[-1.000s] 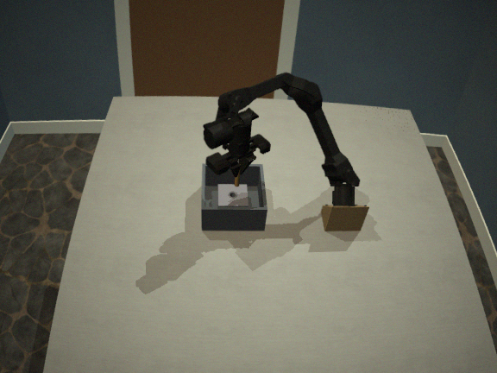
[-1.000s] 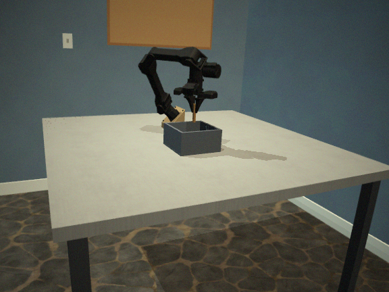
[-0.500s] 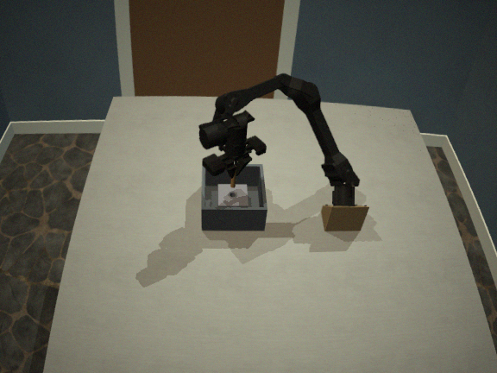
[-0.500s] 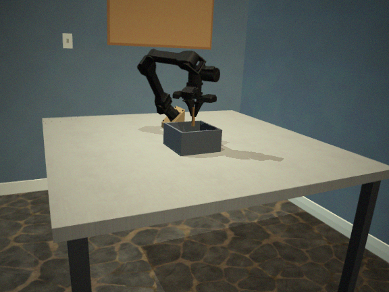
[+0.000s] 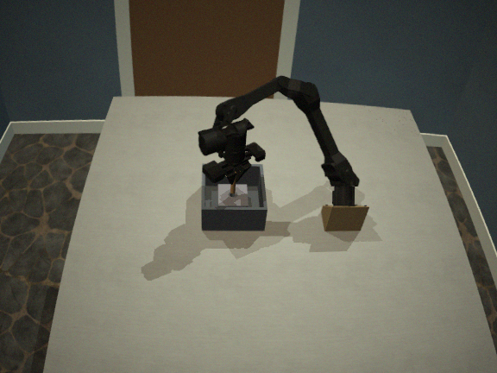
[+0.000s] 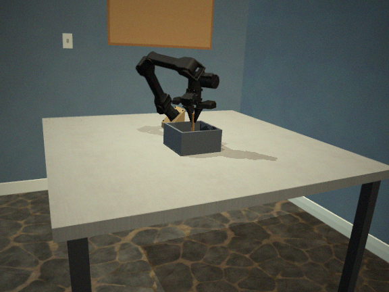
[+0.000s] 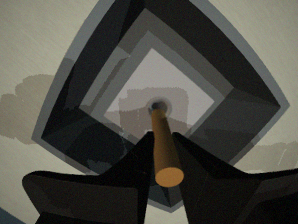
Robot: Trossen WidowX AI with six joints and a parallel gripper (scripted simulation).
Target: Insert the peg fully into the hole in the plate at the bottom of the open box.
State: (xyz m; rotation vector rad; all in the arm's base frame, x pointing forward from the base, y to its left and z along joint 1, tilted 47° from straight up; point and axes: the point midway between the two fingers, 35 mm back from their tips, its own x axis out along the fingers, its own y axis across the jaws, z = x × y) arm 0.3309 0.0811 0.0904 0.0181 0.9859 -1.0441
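My gripper (image 5: 233, 172) hangs over the open dark grey box and is shut on the orange-brown peg (image 5: 233, 188). The peg stands upright and reaches down inside the box. In the wrist view the peg (image 7: 162, 145) runs from between my fingers to the hole (image 7: 158, 106) in the pale plate (image 7: 160, 92) on the box floor, and its lower tip sits at the hole. In the exterior view the peg (image 6: 192, 122) dips below the rim of the box (image 6: 192, 137) under the gripper (image 6: 193, 109). How deep the tip sits in the hole is hidden.
The arm's tan base block (image 5: 344, 217) stands to the right of the box on the pale table. The box walls closely surround the peg and fingers. The table edges are far from the box.
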